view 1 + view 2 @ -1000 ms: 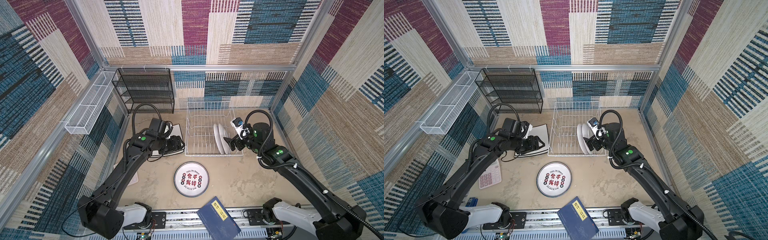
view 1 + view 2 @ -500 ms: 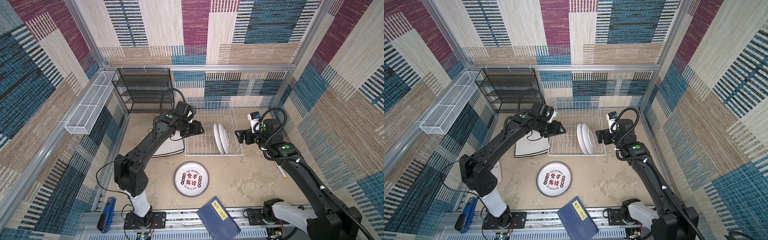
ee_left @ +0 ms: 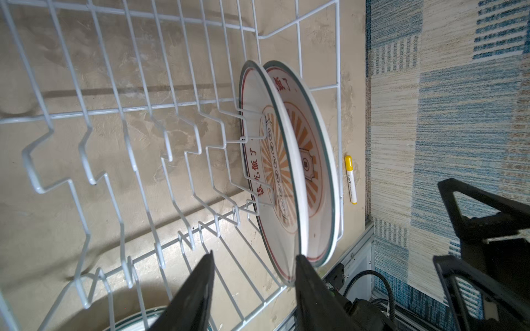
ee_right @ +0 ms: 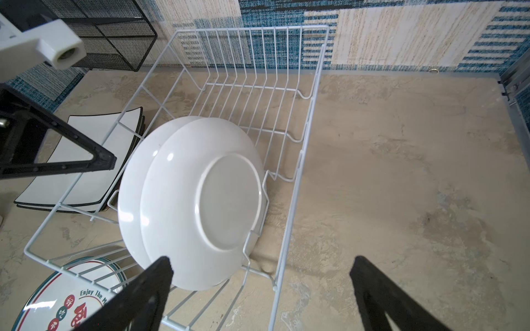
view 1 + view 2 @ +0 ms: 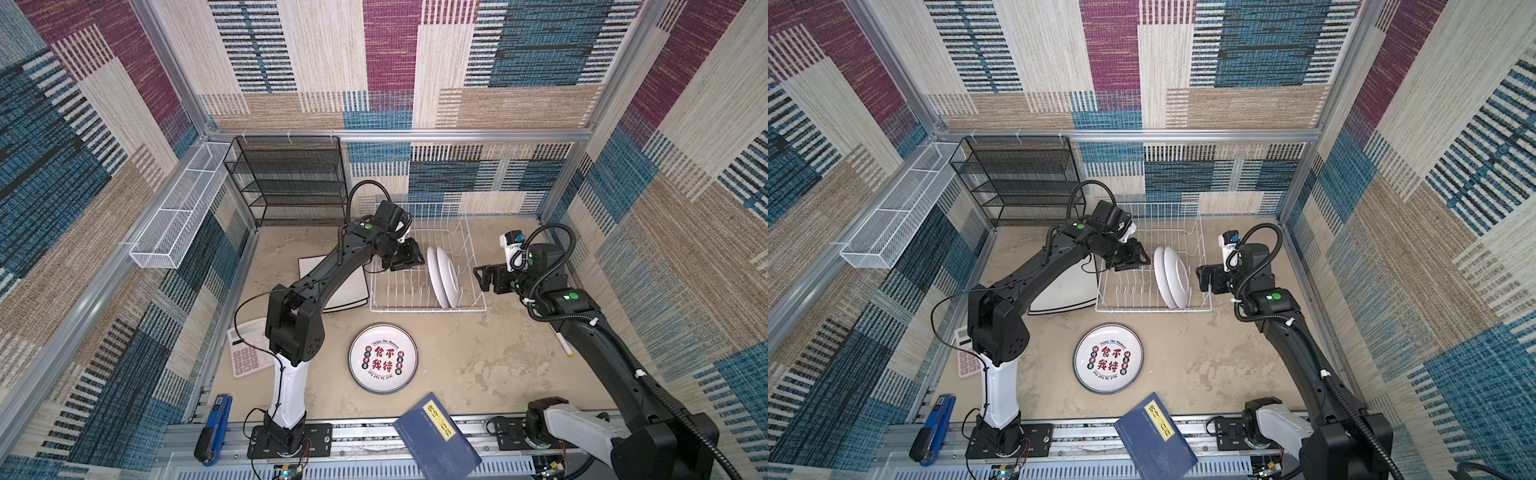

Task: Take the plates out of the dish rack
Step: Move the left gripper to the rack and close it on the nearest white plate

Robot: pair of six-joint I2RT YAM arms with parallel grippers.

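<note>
The left gripper [image 5: 415, 261] leaves the square plates [image 5: 353, 291] at centre left and reaches over the dish rack [image 5: 428, 310]. Its jaws narrow, tips beside the two round plates [image 5: 442, 276]. The right gripper [image 5: 481, 278] draws back from those plates to just right of the rack.

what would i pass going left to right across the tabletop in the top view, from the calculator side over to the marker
calculator → stacked square plates → left gripper → two upright round plates → right gripper → marker
</note>
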